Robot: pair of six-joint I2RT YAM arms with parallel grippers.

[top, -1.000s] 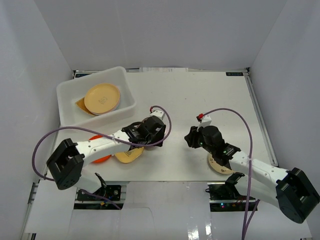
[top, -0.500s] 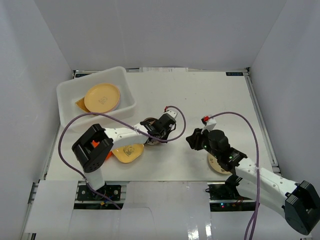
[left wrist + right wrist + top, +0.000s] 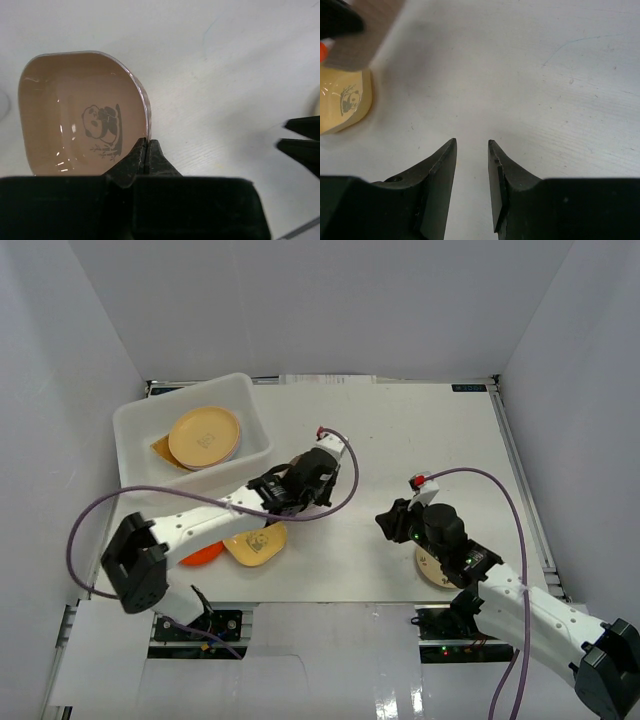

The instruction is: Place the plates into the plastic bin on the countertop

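Note:
A brown plate (image 3: 82,125) with a panda drawing hangs tilted just over the countertop (image 3: 400,430), and my left gripper (image 3: 146,142) is shut on its rim. From above, that gripper (image 3: 283,495) sits mid-table, right of the plastic bin (image 3: 138,420). The bin holds a yellow plate (image 3: 205,436) lying on top of others. A yellow panda plate (image 3: 255,543) and an orange plate (image 3: 200,554) lie near the front left. My right gripper (image 3: 385,523) stands open over bare table with nothing between its fingers (image 3: 442,165). A cream plate (image 3: 437,570) lies partly under the right arm.
White walls enclose the table on three sides. The left arm's purple cable (image 3: 340,485) loops over the middle. In the right wrist view, the yellow panda plate (image 3: 345,102) lies at the far left, under the blurred brown plate (image 3: 370,35).
My left gripper has closed on the brown plate's rim and shifted slightly back toward the bin. The right arm has drifted a little to the right, jaws unchanged.

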